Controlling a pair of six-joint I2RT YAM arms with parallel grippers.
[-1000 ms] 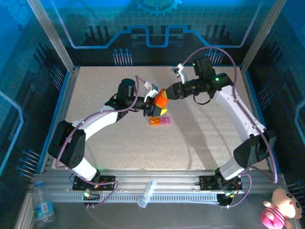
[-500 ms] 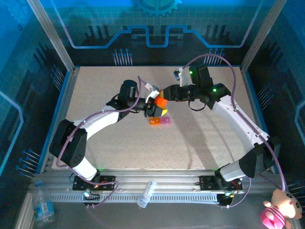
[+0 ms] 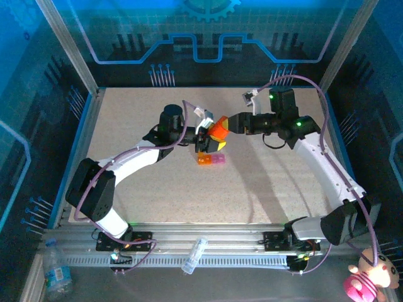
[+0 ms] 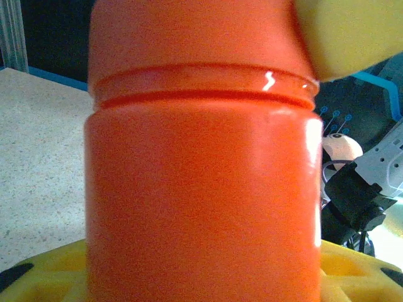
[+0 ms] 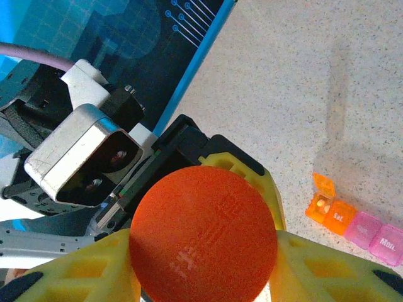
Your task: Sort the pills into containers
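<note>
- Left gripper [image 3: 208, 142] pinches the body of the orange bottle [image 4: 201, 189], with a yellow finger on each side.
- Right gripper [image 3: 232, 124] is clamped on the bottle's round cap [image 5: 203, 229], a finger touching each side.
- The two grippers meet at the bottle, close together.
- Pill box strip [image 5: 352, 221], orange and pink, lies flat on the desk [image 3: 264, 182] just beside the left gripper, touching neither gripper.
- The end orange lid stands open; the contents are too small to tell.
</note>
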